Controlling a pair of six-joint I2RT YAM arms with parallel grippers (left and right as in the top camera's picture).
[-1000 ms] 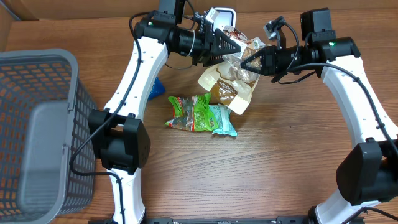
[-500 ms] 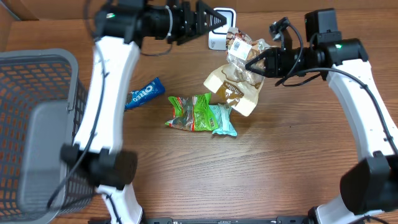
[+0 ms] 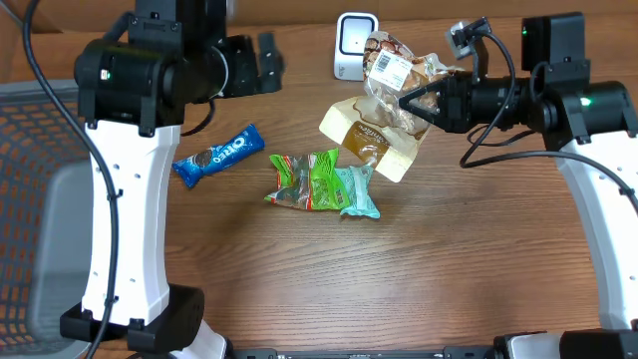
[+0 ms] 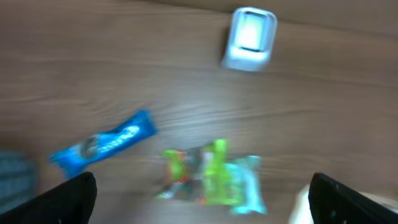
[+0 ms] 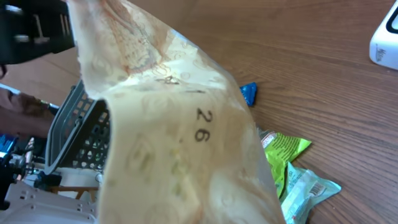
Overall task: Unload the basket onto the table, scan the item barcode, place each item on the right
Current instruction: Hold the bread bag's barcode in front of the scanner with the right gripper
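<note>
1. Now, in the overhead view the right gripper [image 3: 407, 100] sits right of top centre, clenched on the upper part of the bag [image 3: 371, 138].
2. The bag hangs down and to the left from that grip. We cannot tell whether its lower edge touches the counter [image 3: 459, 269].
3. A white label [image 3: 391, 66] on the bag's top end faces up, just right of the scanner [image 3: 356, 45], which stands at the top centre of the counter.
4. The left gripper [image 3: 257, 63] is released and grasps nothing. It is at the upper left, well apart from the bag.
5. In the left wrist view its fingers [image 4: 73, 194] stand wide apart at the bottom corners of the frame. Between them we see a blurred counter with the packets and the scanner.
6. An Oreo pack [image 3: 219, 155] lies tilted left of centre.
7. A green packet [image 3: 307, 179] lies at the centre of the overhead view, just below the bag's lower edge. A teal packet [image 3: 356, 192] lies against its right side.
8. A grey basket [image 3: 60, 179] fills the left edge.
9. In the right wrist view the bag fills most of the frame, with "26" printed on it. The basket, the green packet and the teal packet show behind it.
</note>
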